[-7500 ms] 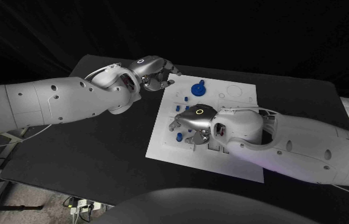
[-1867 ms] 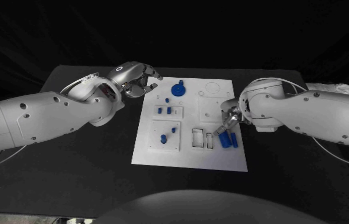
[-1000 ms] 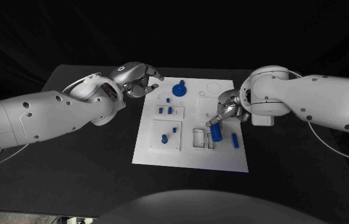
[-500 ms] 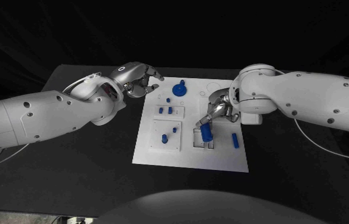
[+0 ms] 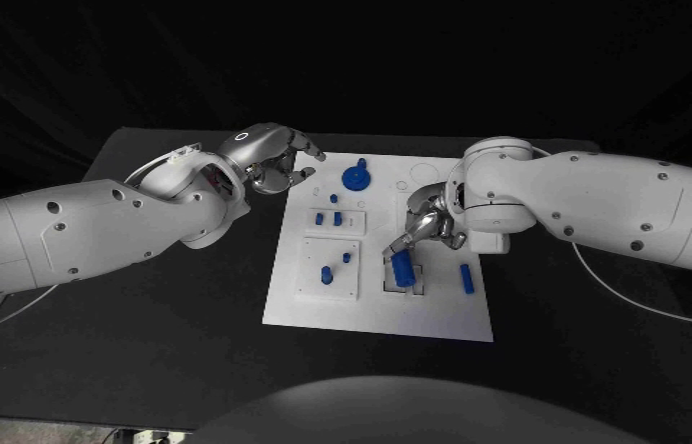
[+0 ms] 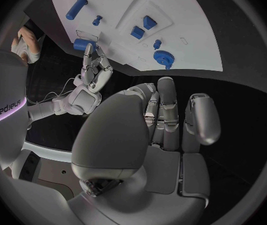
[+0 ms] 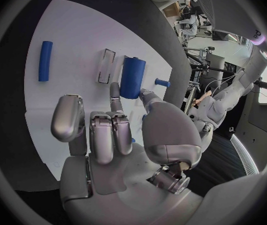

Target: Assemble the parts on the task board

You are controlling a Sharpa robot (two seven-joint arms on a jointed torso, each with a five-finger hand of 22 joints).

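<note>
Right hand (image 5: pixel 423 226) pinches a blue cylinder (image 5: pixel 402 270) over the slots near the board's (image 5: pixel 378 309) near-right corner, left hand (image 5: pixel 274 161) partly open and holding nothing off its far-left corner; judgement: align the cylinder with the slot, lower level, then release.

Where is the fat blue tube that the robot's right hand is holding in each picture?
Head view: the blue tube sits below the right hand, over the task board, left of a thin blue rod.
Left wrist view: blue tube at the far hand's fingertips.
Right wrist view: blue tube pinched just beyond the fingertips.
Shared landmark: the white task board.
</note>
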